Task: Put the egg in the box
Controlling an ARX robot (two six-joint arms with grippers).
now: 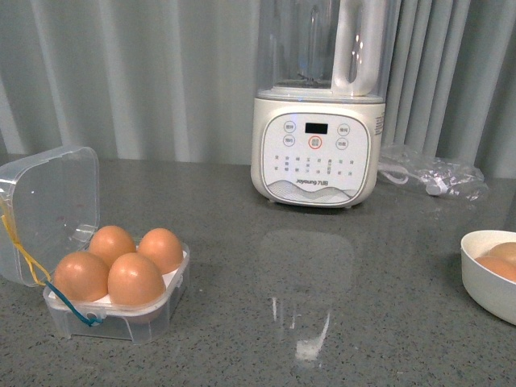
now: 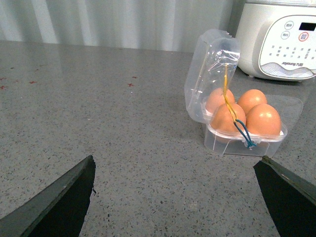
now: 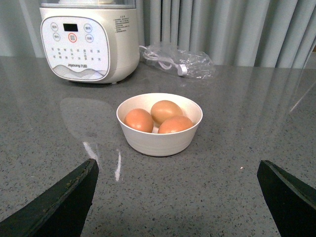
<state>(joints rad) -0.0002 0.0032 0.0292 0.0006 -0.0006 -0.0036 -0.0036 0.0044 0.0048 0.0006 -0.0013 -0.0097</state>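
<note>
Left pincer (image 2: 177, 162) spread wide, nothing between its dark fingers, which show only at the bottom corners of the left wrist view. It hangs low over bare counter (image 2: 98, 98), standing off from the box (image 2: 237, 144) at right of centre, I judge to avoid knocking it. Front view puts the box at lower left, lid (image 1: 48, 205) hinged up and back so the tray is reachable from above. All four cells are filled, so the egg (image 1: 135, 279) is in the box, though I cannot tell which of the four it is. Task looks done bar closing. Yellow and blue cord (image 2: 228, 96) reads clear in the left wrist view, thinner in front view. Blender (image 1: 316, 149) upper centre, bagged cable (image 1: 431, 173) right of it. Bowl (image 1: 486, 286) is cut by the right edge in front view, giving only a glimpse of its contents. Right wrist view shows it whole at centre with three spare eggs (image 3: 166, 111). Right pincer (image 3: 177, 163) also spread, empty, short of the bowl. Neither arm shows in front view.
</note>
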